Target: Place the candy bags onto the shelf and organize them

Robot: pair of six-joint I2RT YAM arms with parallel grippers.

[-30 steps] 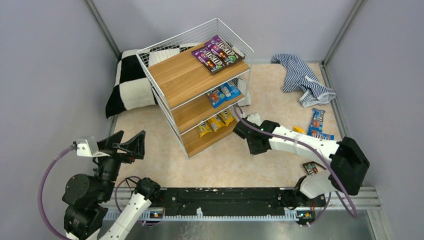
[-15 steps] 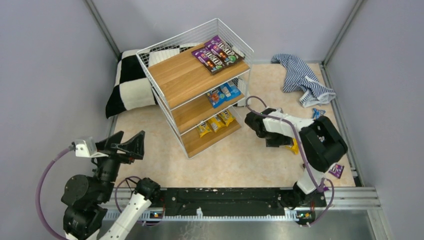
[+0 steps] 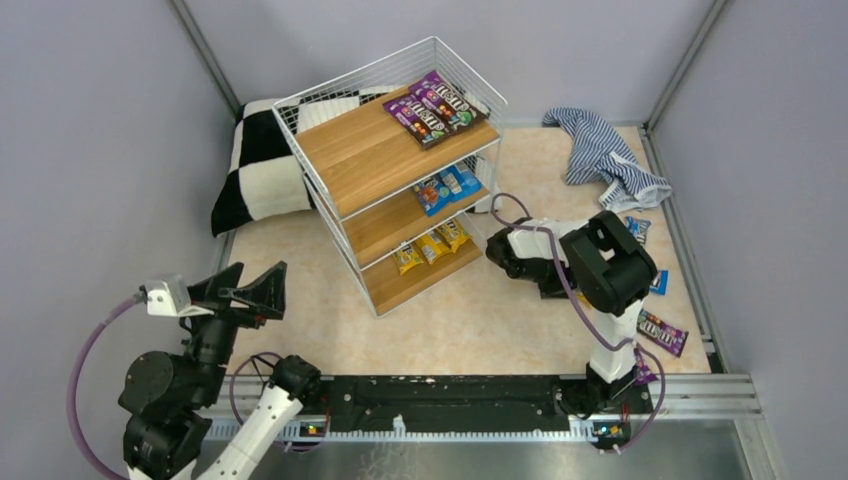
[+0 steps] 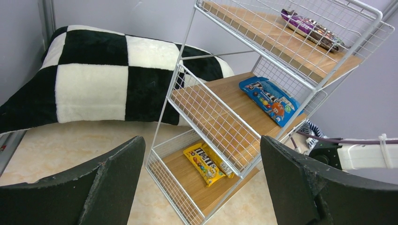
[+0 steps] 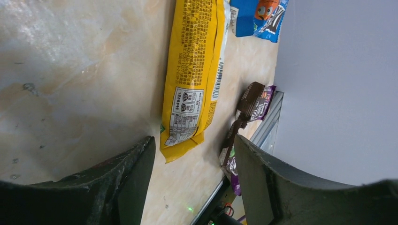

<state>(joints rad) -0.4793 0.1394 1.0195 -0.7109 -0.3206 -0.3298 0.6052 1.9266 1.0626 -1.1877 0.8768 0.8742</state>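
The right gripper [image 5: 192, 145] is spread wide and holds nothing, low over a yellow candy bag [image 5: 192, 79] near the bench's right edge. The bag lies flat, printed back up, its long axis running straight out between the fingers and its far end cut off. From above, the arm hides it. A blue bag [image 5: 260, 16] and a purple bag [image 5: 244, 126] lie just beyond.

The left gripper [image 4: 199, 145] gapes empty at the near-left corner, facing the shelf [image 3: 360, 150]. Purple bags [image 3: 435, 108] lie on the top tier, blue bags [image 3: 447, 187] on the middle and yellow bags [image 3: 432, 247] on the bottom.

The bench [image 3: 470, 320] is beige and marbled, and the walls [image 3: 100, 150] are grey.
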